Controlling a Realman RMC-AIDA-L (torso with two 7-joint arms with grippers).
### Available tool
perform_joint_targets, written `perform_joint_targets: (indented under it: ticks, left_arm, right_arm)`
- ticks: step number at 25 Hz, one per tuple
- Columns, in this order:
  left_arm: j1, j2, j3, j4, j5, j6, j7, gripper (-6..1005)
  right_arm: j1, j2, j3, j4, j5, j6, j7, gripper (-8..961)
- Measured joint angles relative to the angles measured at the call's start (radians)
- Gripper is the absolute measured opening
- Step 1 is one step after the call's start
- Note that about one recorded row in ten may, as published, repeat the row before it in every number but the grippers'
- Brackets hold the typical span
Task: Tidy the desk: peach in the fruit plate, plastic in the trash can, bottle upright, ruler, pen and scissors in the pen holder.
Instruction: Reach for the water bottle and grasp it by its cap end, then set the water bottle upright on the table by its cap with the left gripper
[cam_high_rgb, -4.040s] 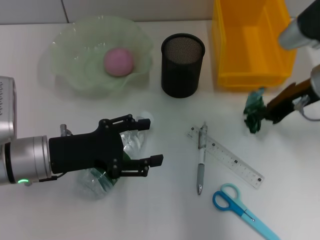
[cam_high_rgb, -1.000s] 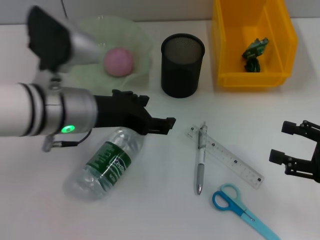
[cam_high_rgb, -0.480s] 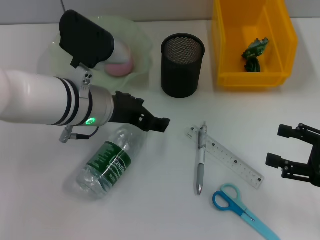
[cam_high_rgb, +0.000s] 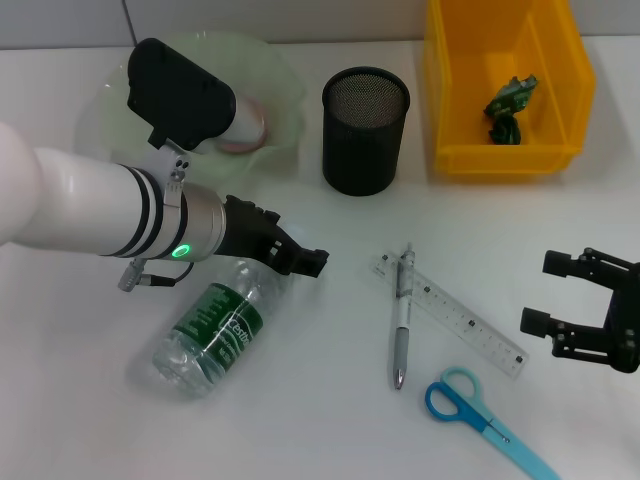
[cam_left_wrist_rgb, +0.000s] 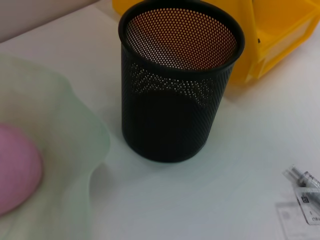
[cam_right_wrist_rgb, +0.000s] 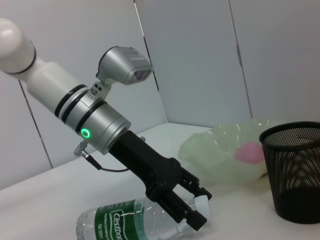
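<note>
Left gripper (cam_high_rgb: 300, 262) at the cap end of the lying bottle (cam_high_rgb: 212, 327); right gripper (cam_high_rgb: 560, 295) spread wide and empty at the right edge.

In the head view the bottle lies on its side at lower left, and the left fingers straddle its neck; the right wrist view shows the white cap between them, but whether they grip it cannot be told. The peach (cam_high_rgb: 250, 125) sits in the green plate (cam_high_rgb: 285, 100) at upper left, partly hidden by the arm. The plastic (cam_high_rgb: 508, 105) lies in the yellow bin (cam_high_rgb: 450, 90) at upper right. The pen (cam_high_rgb: 402, 320) lies across the ruler (cam_high_rgb: 460, 322) at centre right, with the scissors (cam_high_rgb: 480, 415) near them at lower right. The holder (cam_high_rgb: 365, 130) stands at upper centre.
</note>
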Motion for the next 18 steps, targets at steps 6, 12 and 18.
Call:
perform_joint_targets:
  ticks: [6, 12, 18]
  left_arm:
    - [-0.013, 0.003, -0.007, -0.004, 0.001, 0.033, 0.018, 696]
    - [-0.032, 0.001, -0.007, -0.029, 0.006, 0.052, 0.025, 588]
    - [-0.015, 0.004, -0.019, 0.020, 0.012, 0.061, 0.078, 468]
  right_arm:
    - [0.009, -0.001, 0.000, 0.005, -0.004, 0.004, 0.000, 844]
    - [0.011, -0.001, 0.000, 0.005, -0.004, 0.002, 0.005, 844]
    - [0.010, -0.001, 0.000, 0.004, -0.003, -0.002, 0.010, 844]
